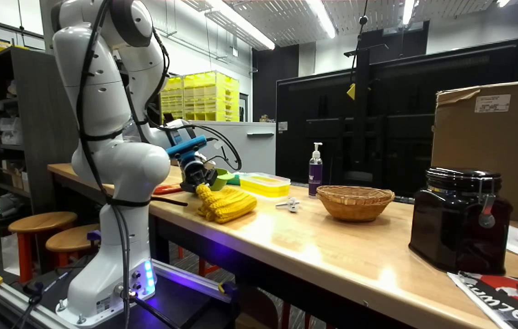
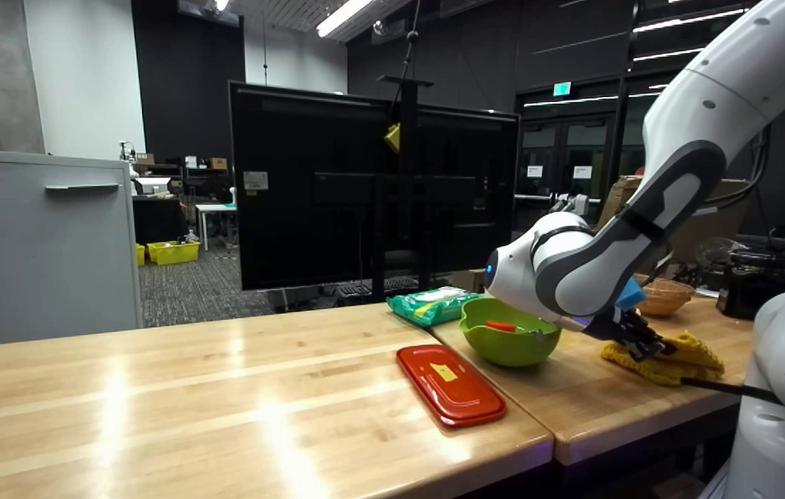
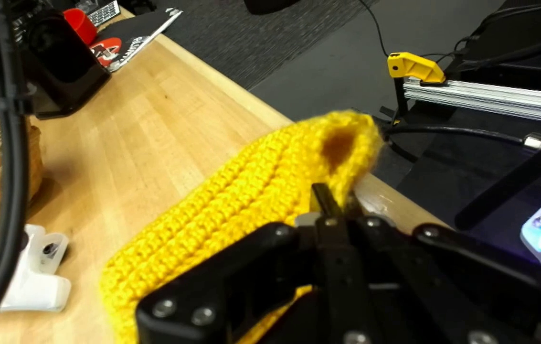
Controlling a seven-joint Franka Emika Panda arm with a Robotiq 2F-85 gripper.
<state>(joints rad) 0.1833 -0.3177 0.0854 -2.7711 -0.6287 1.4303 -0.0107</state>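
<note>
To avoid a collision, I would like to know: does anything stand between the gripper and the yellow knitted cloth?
Nothing visible does: the gripper is closed on one end of the yellow knitted cloth.

My matt hand [image 1: 200, 181] shows shiny metal screws [image 3: 203, 315]. Cloth [image 1: 230, 204]: coarse ribbed knit. Surface [image 1: 332, 244]: smooth, glossy wood; basket [image 1: 355, 210], woven wicker.

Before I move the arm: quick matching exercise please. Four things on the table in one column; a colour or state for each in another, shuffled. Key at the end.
Things
1. cloth
2. bowl
3. basket
4. bottle

Descriptions
A. woven, brown
B. upright, with a white pump on top
C. yellow, pinched at one end by the hand
D. green, with a red item inside

Pairs: 1-C, 2-D, 3-A, 4-B
</note>
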